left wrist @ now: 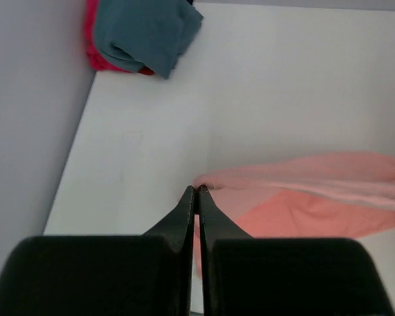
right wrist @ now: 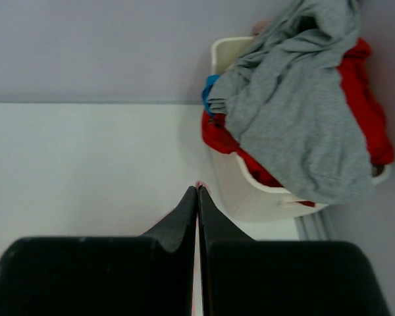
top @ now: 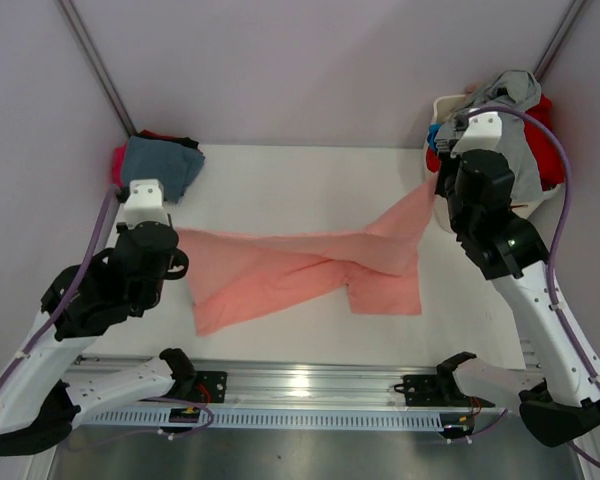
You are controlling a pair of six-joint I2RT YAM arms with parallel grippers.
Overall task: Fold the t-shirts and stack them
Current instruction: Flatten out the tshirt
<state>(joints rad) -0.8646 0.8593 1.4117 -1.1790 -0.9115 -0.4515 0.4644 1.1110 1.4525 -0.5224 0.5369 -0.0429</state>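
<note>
A salmon-pink t-shirt (top: 300,268) stretches twisted across the table between my two arms. My left gripper (left wrist: 197,191) is shut on its left edge, where pink cloth (left wrist: 303,191) bunches at the tips. At the far right my right gripper (right wrist: 197,189) is shut on the shirt's other end, with a sliver of pink (right wrist: 202,187) showing at the fingertips. In the top view that end (top: 420,200) is lifted toward the basket. A teal-blue shirt (top: 163,163) lies folded over a magenta one (top: 118,165) at the back left.
A white laundry basket (top: 448,108) stands at the back right, holding grey (top: 520,130), red (top: 546,150) and blue shirts. The basket's wall (right wrist: 250,191) is close beside my right gripper. Grey walls enclose the table on three sides.
</note>
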